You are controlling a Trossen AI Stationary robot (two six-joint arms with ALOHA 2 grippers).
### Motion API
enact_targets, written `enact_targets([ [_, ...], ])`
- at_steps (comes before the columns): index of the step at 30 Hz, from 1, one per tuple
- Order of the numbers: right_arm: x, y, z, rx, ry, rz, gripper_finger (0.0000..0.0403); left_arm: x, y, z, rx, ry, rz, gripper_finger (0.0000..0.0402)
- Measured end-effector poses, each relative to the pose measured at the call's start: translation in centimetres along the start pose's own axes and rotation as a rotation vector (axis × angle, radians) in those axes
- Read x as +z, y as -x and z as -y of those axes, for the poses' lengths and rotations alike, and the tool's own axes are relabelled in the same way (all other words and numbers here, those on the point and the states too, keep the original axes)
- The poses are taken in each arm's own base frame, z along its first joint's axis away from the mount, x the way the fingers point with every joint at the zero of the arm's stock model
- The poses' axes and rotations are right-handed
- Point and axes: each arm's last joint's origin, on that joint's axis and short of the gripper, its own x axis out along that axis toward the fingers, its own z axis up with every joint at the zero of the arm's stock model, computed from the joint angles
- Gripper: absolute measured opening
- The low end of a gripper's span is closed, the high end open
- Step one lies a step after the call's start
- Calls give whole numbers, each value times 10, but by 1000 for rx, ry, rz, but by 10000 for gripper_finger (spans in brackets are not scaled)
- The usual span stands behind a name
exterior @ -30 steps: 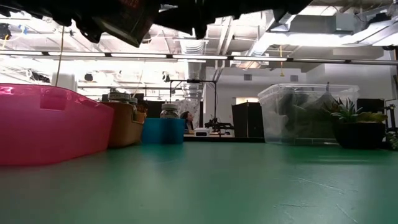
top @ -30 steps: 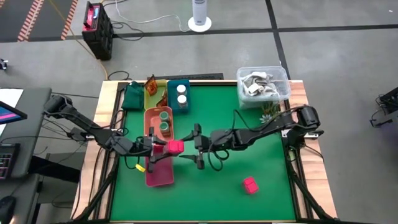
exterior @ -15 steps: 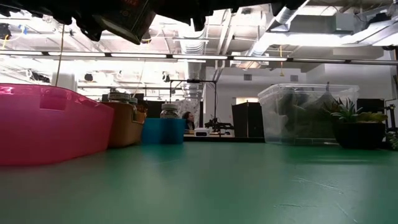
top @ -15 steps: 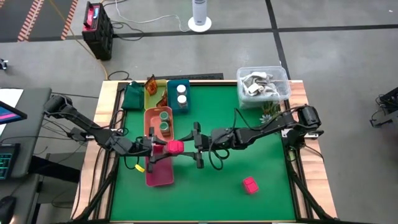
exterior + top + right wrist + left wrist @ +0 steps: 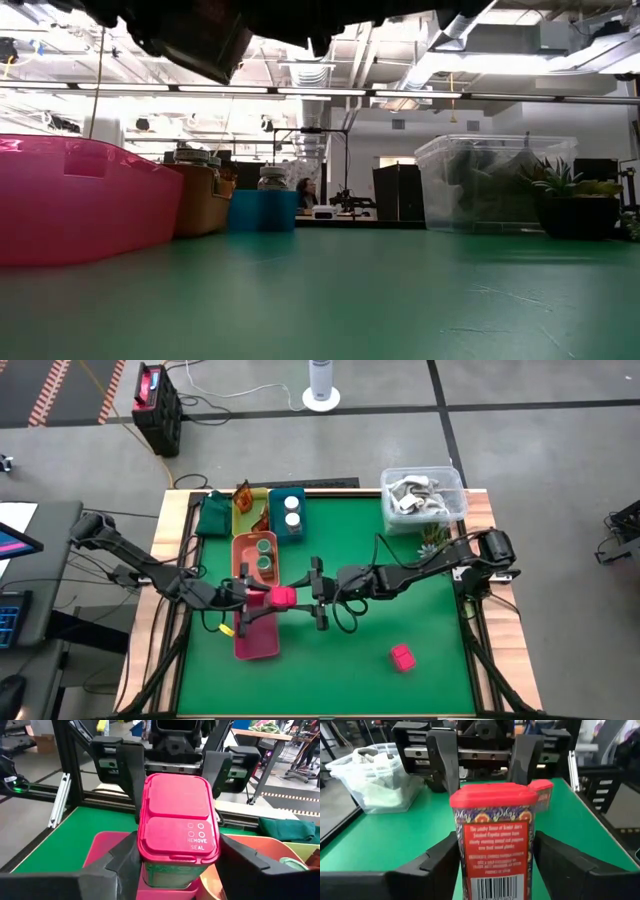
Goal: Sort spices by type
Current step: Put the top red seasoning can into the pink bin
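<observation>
A pink-lidded spice tin (image 5: pixel 283 597) hangs roughly upright in the air between my two grippers, over the right rim of the pink tray (image 5: pixel 255 640). My right gripper (image 5: pixel 305 598) comes from the table's right and is shut on the tin's sides. My left gripper (image 5: pixel 262 597) faces it from the left. Its fingers (image 5: pixel 437 865) stand close on either side of the tin, slightly open. A second pink block (image 5: pixel 402 657) lies on the green mat at the near right. My right gripper pinches the tin by its two narrow sides between its two fingers (image 5: pixel 120 865). The fingers come level from the table's right and lie across the tin. The tin is held roughly upright, clear of the table, lid up, with its label toward my left gripper.
At the far left stand an orange tray (image 5: pixel 243 555) with green-lidded jars, a blue tray (image 5: pixel 279 512) with white jars and a yellow-green tray (image 5: pixel 240 520) with sachets, beside a green cloth (image 5: pixel 213 515). A clear tub (image 5: pixel 422 495) and a small plant (image 5: pixel 432 538) stand at the far right.
My right gripper has edged toward the table's left onto the tin's sides, and its fingers have drawn together there. The tin has stayed where it was, roughly upright over the pink tray's rim.
</observation>
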Motion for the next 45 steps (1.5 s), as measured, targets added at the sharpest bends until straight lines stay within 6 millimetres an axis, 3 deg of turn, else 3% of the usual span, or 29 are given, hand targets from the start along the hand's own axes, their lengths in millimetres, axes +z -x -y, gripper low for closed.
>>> enact_targets([
  [11, -6, 0, 0, -2, -6, -57, 236, 33, 1, -6, 38, 57, -96, 257],
  [20, -6, 0, 6, -16, -10, -55, 236, 30, -6, -12, 53, 95, -128, 258],
  [31, -5, 0, 6, -16, -17, -48, 236, 19, -23, -4, 34, -10, -174, 254],
  [45, -6, 0, 4, -8, -8, -57, 236, 31, -23, -6, 37, -24, -168, 195],
])
